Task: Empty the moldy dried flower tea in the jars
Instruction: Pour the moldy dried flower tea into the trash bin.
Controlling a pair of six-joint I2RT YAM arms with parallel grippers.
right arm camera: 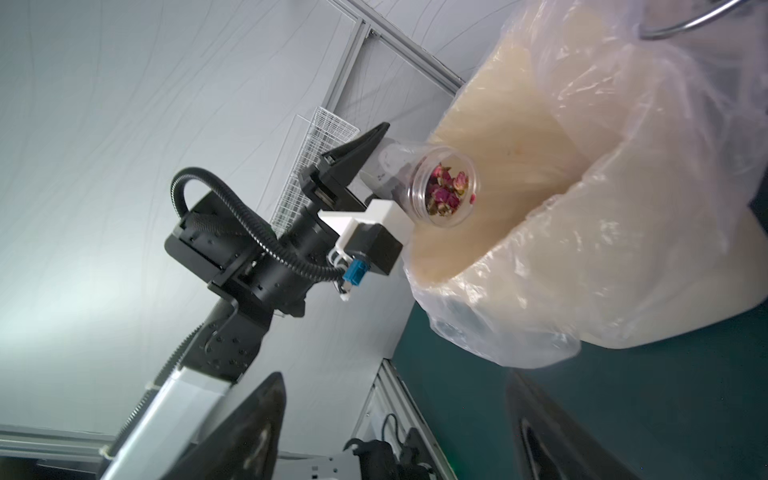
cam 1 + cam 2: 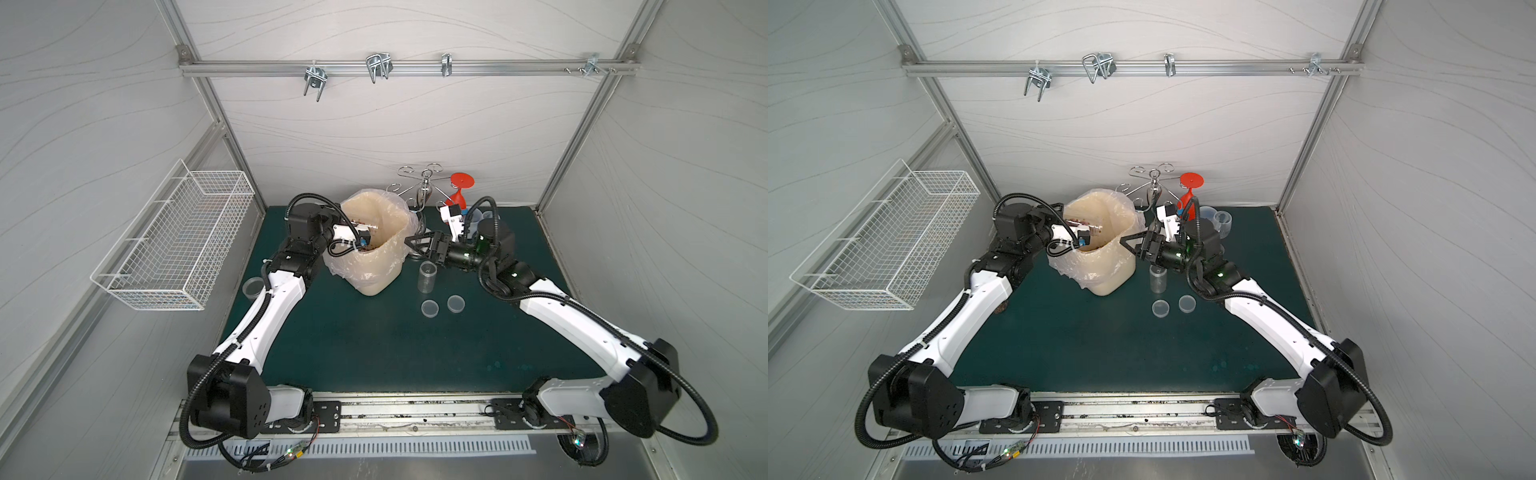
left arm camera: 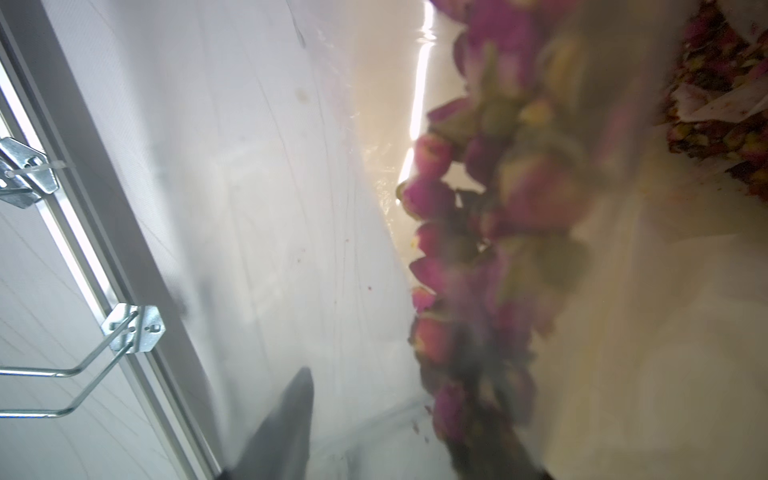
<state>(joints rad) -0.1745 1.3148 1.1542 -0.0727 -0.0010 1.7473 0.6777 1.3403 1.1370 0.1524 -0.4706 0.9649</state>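
Left gripper (image 1: 380, 162) clamps tipped jar (image 1: 399, 160) over bin (image 1: 623, 249), tea (image 1: 446, 189) at its mouth, right gripper (image 2: 412, 247) beside bin, jaws apart.

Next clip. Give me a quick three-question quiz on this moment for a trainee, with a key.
1. Multiple choice: what is the left gripper holding tilted over the lined bin?
A) a loose lid
B) a clear jar with dried flower tea in it
C) a red glass
2. True or false: the right gripper is shut on the upright jar standing beside the bin.
3. Fill in: ___ loose lids lie on the mat near the upright jar.
Key: 1 B; 2 false, its jaws stand open and hold nothing; 3 two.
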